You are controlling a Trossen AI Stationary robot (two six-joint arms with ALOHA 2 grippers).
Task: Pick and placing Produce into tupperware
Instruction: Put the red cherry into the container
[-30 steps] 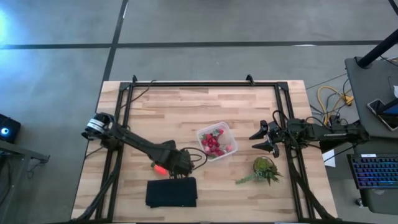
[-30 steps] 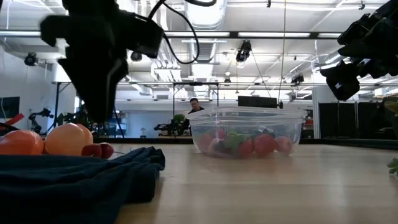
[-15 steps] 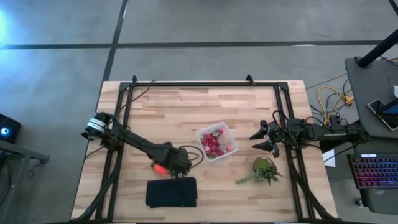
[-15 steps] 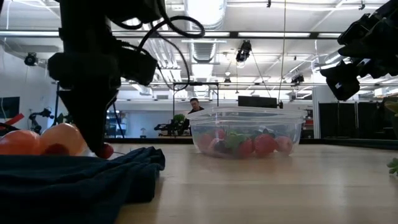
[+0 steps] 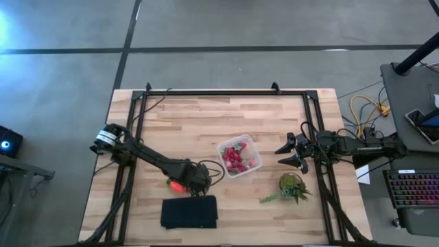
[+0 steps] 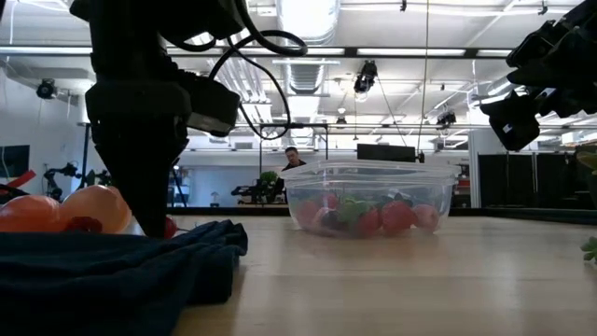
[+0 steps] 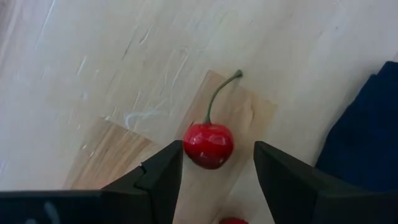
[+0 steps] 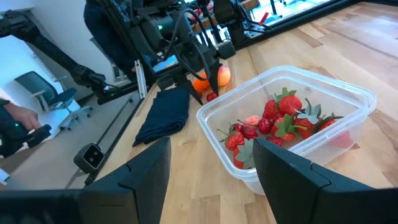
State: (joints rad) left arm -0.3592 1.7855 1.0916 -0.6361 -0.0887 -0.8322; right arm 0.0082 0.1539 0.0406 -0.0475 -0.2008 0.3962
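Observation:
My left gripper (image 7: 211,163) is open and low over the table beside the dark cloth, its fingers on either side of a red cherry (image 7: 208,144) with a green stem, not touching it. The cherry lies on the wood, and a second red piece (image 7: 233,220) shows just behind it. An orange piece (image 6: 33,213) and a peach-coloured round one (image 6: 98,207) sit close by. The clear tupperware (image 5: 239,156) holds several strawberries (image 8: 283,115). My right gripper (image 5: 291,154) is open and hovers to the container's right.
A dark blue cloth (image 5: 189,212) lies near the table's near edge, just beside my left gripper (image 5: 194,180). A green leafy plant (image 5: 291,186) lies near my right arm. Bare wood stretches behind the tupperware (image 6: 373,201). A person's hand (image 8: 15,118) shows beyond the table.
My left gripper has come down toward the table, close to the peach-coloured piece, and now stands low around the cherry. The second red piece has shifted too; nothing else has moved.

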